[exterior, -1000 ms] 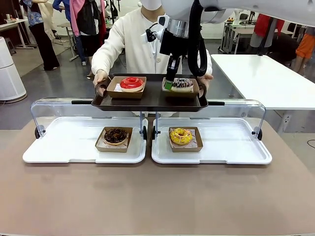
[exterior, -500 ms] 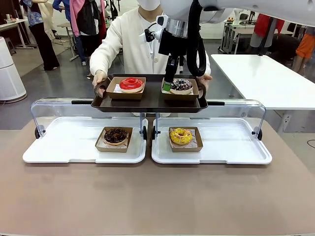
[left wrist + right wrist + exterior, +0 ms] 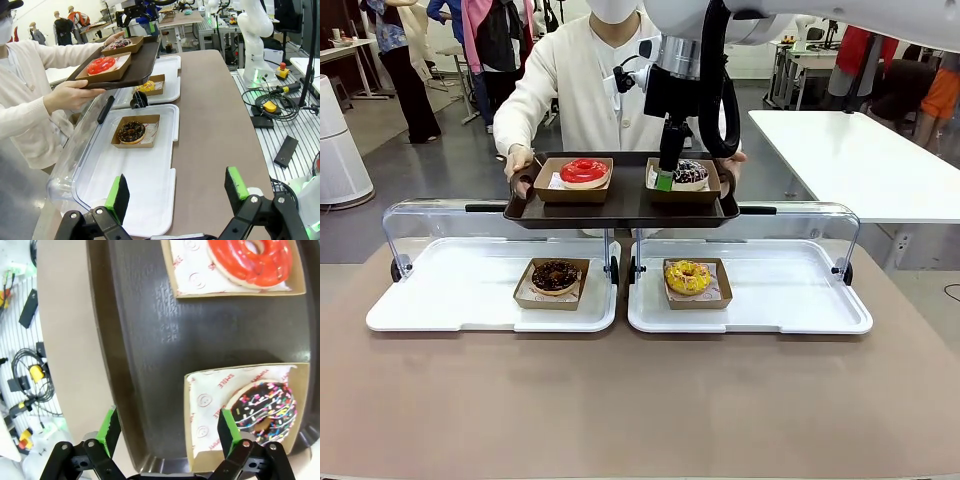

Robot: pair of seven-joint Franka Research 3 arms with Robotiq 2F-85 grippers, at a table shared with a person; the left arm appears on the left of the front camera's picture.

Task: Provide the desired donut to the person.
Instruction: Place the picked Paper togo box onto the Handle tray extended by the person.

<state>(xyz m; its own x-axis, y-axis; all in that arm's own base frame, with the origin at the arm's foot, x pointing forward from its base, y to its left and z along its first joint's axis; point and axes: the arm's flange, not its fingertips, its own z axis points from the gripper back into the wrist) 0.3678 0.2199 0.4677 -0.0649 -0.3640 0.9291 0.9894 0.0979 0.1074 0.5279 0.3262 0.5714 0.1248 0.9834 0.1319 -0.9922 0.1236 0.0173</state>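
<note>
- Person (image 3: 582,80) in a cream cardigan holds a dark tray (image 3: 620,205) above the far edge of the table (image 3: 640,400).
- Two boxed donuts sit on the tray: a red donut (image 3: 583,171) and a sprinkled chocolate donut (image 3: 691,173).
- Right hand (image 3: 165,426) hangs over the tray with fingers spread, apparently just clear of the sprinkled donut's box.
- Left hand (image 3: 176,191) is spread wide, holding nothing, past the left end of the white trays (image 3: 145,175).
- Chocolate donut (image 3: 554,276) and yellow donut (image 3: 687,276) lie in boxes on the white trays.

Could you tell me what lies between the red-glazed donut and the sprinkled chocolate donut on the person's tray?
In the right wrist view, only bare dark tray separates the red-glazed donut from the sprinkled chocolate donut; each sits in its own cardboard box.
</note>
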